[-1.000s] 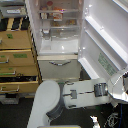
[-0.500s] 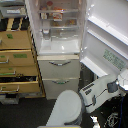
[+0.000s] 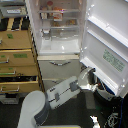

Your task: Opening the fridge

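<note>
Since the earlier frames the arm has swung in from the right toward the centre, and the fridge door (image 3: 107, 42) stands a little wider, its inner face turned more squarely to the camera. The fridge (image 3: 57, 45) fills the upper middle of the frame, its white shelved interior fully exposed, with a few small items on the upper shelves too blurred to name. Below the open compartment sit the two lower drawers (image 3: 59, 70), both shut. The door hangs out across the upper right and right of the frame, its inner racks and a green label (image 3: 114, 60) showing.

The gripper (image 3: 89, 80) is at the lower right of centre, right at the bottom edge of the open door; it looks to be touching or hooked on that edge, but whether its fingers are apart or clamped I cannot tell, the picture being too coarse. The robot's white body (image 3: 35, 107) sits at the bottom of the frame, and the tan wooden cabinet (image 3: 17, 55) stands at the left, just beside the fridge.

As I judge it, the task is nearly or wholly done: the upper door is wide open, and what may remain is only a last push and letting go
</note>
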`<state>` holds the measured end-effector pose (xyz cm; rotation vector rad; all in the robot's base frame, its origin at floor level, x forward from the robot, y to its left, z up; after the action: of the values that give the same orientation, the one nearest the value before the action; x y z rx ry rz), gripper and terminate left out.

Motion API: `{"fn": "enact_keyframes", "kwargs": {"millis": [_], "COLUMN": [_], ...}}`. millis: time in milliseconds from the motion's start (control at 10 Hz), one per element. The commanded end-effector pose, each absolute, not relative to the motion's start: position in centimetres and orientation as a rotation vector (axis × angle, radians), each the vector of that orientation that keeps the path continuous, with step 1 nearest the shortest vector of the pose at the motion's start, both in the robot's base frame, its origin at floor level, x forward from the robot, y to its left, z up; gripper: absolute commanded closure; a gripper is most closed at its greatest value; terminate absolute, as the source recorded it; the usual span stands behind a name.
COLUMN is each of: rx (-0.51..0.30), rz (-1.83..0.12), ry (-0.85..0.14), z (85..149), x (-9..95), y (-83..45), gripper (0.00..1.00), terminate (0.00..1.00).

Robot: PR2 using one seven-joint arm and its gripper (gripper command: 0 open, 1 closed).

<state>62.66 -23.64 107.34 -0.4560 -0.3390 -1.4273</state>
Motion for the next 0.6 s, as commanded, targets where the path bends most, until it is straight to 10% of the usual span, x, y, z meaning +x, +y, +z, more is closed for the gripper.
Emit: {"fn": "enact_keyframes", "kwargs": {"millis": [100, 600], "rx": [-0.223, -0.263], "rz": [-0.876, -0.612], "ry": [-0.291, -0.206], "z": [106.7, 104.3], "x": [55.1, 43.4], "y": [24.0, 39.2], "gripper": [0.0, 0.0], "terminate": [0.0, 0.0]}}
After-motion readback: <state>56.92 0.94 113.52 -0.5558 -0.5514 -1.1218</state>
